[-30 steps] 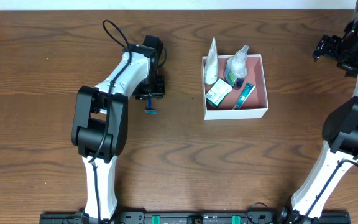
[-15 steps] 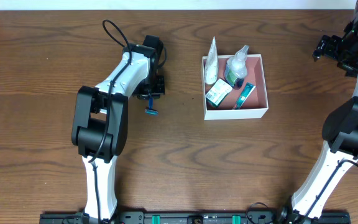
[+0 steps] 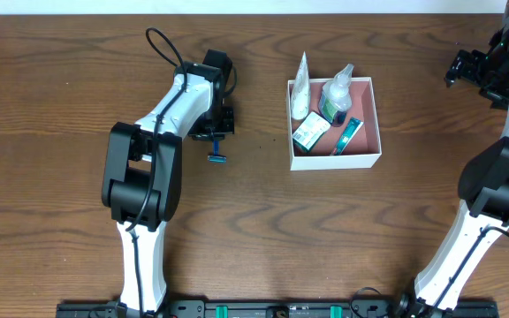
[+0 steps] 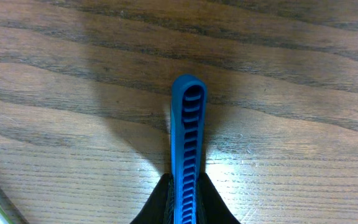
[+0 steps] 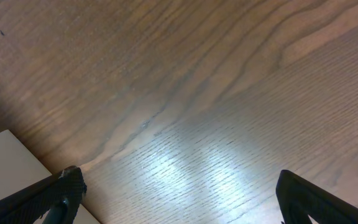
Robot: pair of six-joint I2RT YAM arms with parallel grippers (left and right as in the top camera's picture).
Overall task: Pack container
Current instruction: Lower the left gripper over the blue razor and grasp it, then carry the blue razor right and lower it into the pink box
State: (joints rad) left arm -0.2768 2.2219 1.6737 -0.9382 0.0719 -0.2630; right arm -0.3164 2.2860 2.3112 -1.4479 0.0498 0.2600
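Clamping a blue razor (image 4: 188,155) lengthwise, left jaws shut on its handle, box (image 3: 367,115) off to their right across the desk (image 3: 60,221); right jaws gape empty.

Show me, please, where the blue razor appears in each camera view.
Overhead: the razor is left of centre, sticking out below the left hand, well left of the container.
Left wrist: the razor is at centre, running up from the bottom edge, pinched between the fingers.
Right wrist: not in view.
Shared landmark: the wooden table, seen in all three views.
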